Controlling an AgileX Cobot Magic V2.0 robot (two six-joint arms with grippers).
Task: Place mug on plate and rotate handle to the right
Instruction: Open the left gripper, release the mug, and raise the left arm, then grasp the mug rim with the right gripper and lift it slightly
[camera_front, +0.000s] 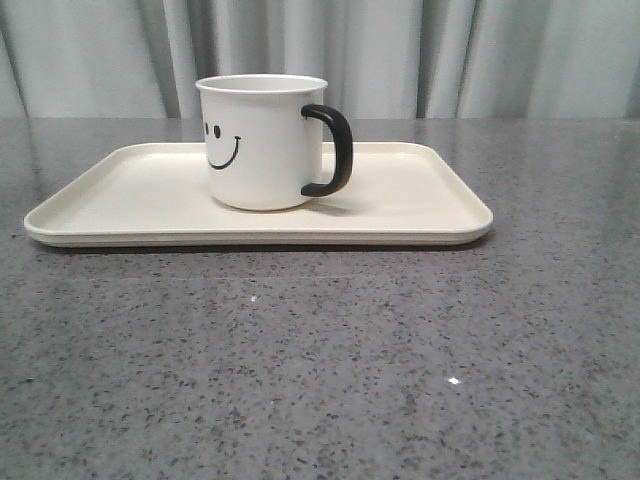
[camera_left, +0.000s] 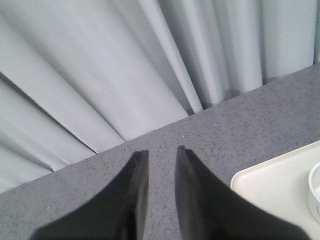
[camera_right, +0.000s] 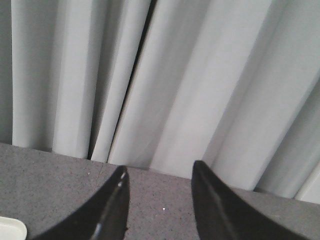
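the left gripper (camera_left: 159, 155) shows a narrow gap, the right gripper (camera_right: 159, 172) a wider one; both hold nothing. the enamel mug (camera_front: 262, 142) stands upright on the cream plate (camera_front: 420, 205) toward the worktop's far edge, handle (camera_front: 333, 150) pointing right. it looks light, rigid and slick, so the rim or handle seems the safest hold.

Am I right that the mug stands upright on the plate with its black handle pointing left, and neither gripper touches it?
Not quite: the handle points right, as the front view shows. The rest holds: the mug stands upright on the plate, and neither gripper touches it.
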